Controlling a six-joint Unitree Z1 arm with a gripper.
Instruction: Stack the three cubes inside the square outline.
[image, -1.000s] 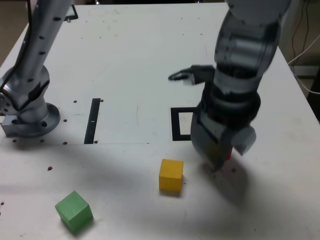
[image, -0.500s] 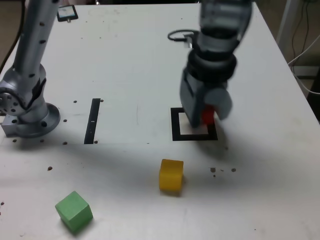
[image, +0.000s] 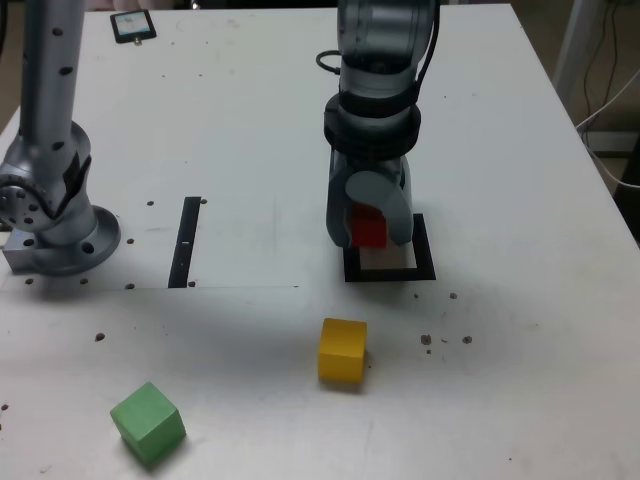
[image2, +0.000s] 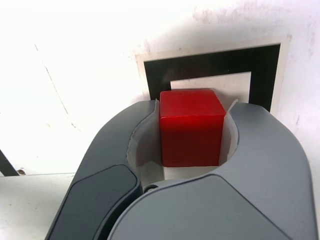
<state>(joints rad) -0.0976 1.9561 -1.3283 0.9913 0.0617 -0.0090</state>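
Now gripper (image: 367, 228) clamped on red cube (image2: 191, 127) over square outline (image: 424, 268) — yellow cube (image: 342, 350) at 6 o'clock, green cube (image: 148, 422) at 8 o'clock.

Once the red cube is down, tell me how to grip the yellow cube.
Take the yellow cube from straight above, gripper closing on two opposite vertical faces. It sits flat and alone on the table, with bare surface on every side for the fingers.

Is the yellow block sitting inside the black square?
No. In the exterior view the yellow block sits on the bare table nearer the camera than the black square, where the gripper holds the red block.
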